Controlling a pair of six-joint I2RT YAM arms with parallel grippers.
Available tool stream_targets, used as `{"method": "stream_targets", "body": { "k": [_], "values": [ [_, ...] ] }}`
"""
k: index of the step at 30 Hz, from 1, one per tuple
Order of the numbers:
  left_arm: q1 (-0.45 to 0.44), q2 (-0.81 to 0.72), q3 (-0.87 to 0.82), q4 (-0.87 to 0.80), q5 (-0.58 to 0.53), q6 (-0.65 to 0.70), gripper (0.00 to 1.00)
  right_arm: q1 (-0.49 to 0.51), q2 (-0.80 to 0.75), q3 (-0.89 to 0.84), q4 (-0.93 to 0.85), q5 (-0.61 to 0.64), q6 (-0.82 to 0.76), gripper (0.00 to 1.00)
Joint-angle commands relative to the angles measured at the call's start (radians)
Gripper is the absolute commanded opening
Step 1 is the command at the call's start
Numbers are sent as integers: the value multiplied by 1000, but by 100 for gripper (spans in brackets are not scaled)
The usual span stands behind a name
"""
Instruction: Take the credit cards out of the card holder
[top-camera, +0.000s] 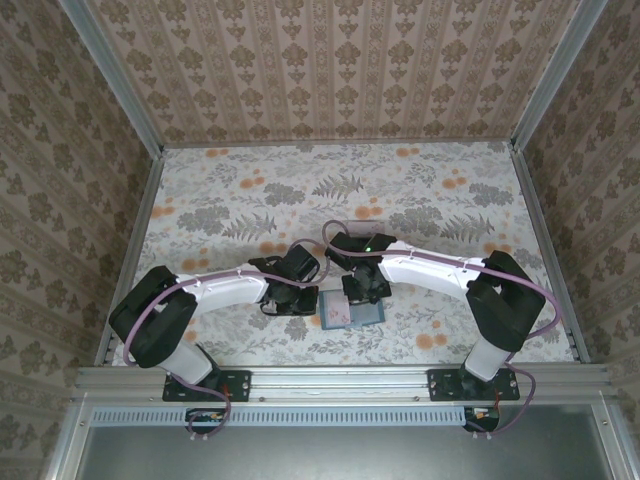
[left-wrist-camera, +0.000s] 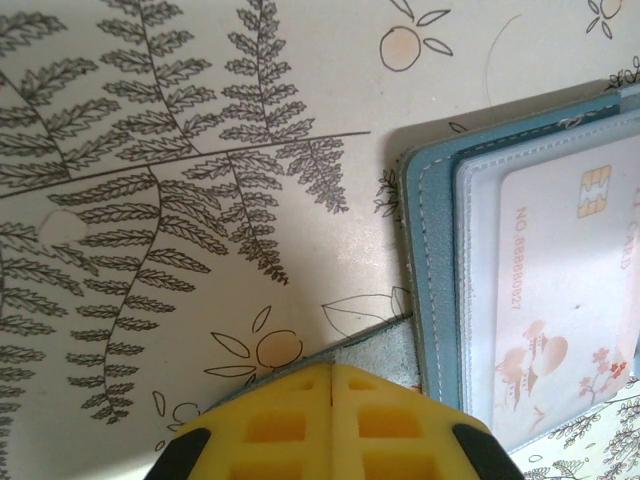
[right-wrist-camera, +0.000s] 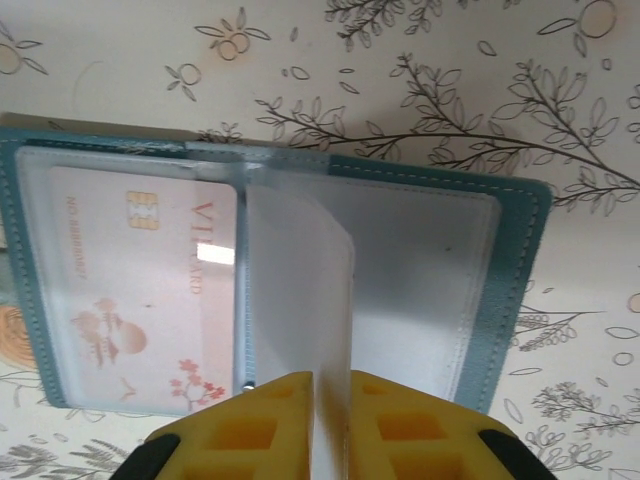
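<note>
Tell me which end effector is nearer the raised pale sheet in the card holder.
Right. The right end effector is part open around the pale sheet at its free edge; the left end effector, shut, sits off the outer edge of the card holder, away from the sheet.

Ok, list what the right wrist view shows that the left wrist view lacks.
Right wrist: the right gripper, part open, around a pale sheet that stands up from the fold of the holder, plus an empty-looking right pocket. Left wrist: the left gripper, shut, by the holder's corner, and fern-print table. Both: the teal holder and the chipped card in its clear pocket.
</note>
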Motion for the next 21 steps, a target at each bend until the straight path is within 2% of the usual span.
{"method": "stream_targets", "body": {
  "k": [1, 16, 21],
  "values": [
    [-5, 9, -12, -35, 2, -4, 3, -6, 20, -24, -46, 59, -22, 17],
    [-4, 22, 5, -56, -6, 6, 3, -17, 58, -60, -69, 147, -41, 25],
    [-4, 19, 17, -67, -11, 11, 3, -18, 25, -59, -95, 195, -60, 24]
  ]
}}
